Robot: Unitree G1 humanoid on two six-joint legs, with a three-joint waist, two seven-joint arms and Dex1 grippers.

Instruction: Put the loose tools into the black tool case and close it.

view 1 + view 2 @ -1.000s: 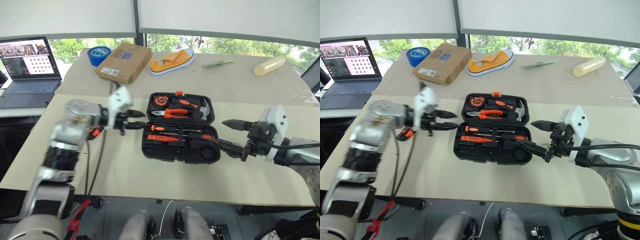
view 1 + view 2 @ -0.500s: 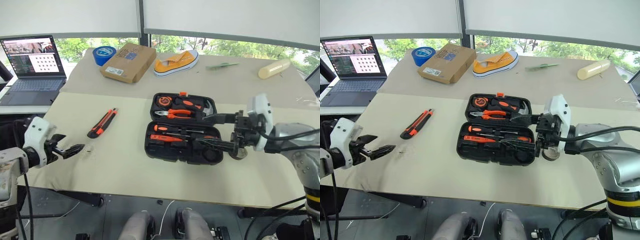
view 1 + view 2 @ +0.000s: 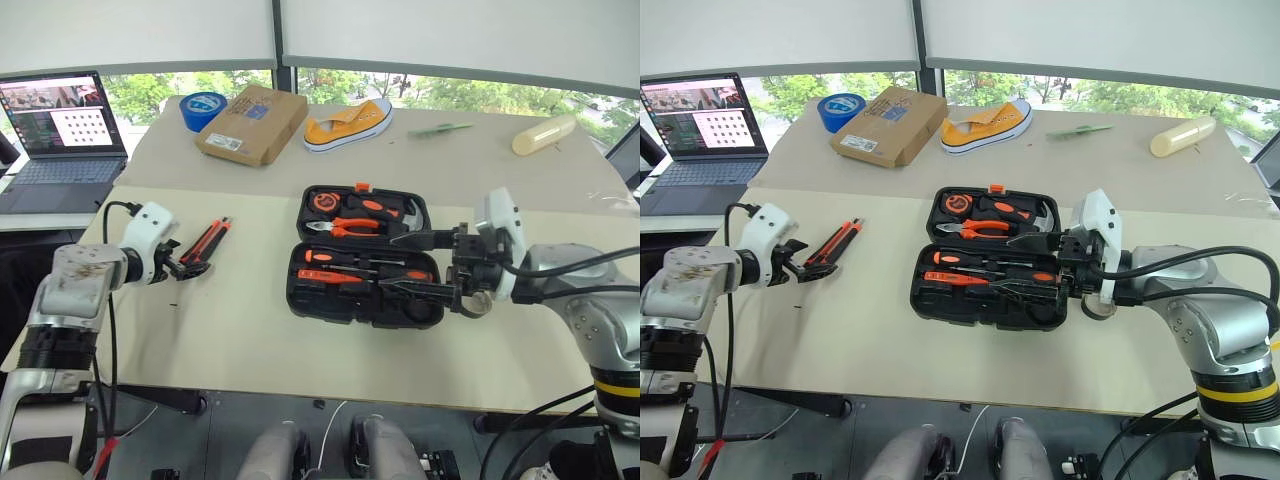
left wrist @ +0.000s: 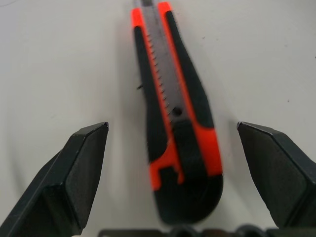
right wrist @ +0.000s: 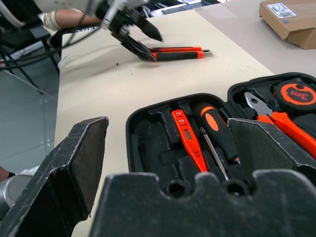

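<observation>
Left gripper (image 4: 173,163) spread wide astride the utility knife (image 4: 175,123); right gripper (image 3: 415,265) spread over the open tool case (image 3: 340,305)

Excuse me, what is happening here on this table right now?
A robot is packing tools into a black tool case, which lies open on the table with several tools already in it. Its left tool is open around the end of an orange-and-black utility knife that lies flat on the table beside the case, not gripped yet. Its right tool is open over the right side of the case, holding nothing.
</observation>
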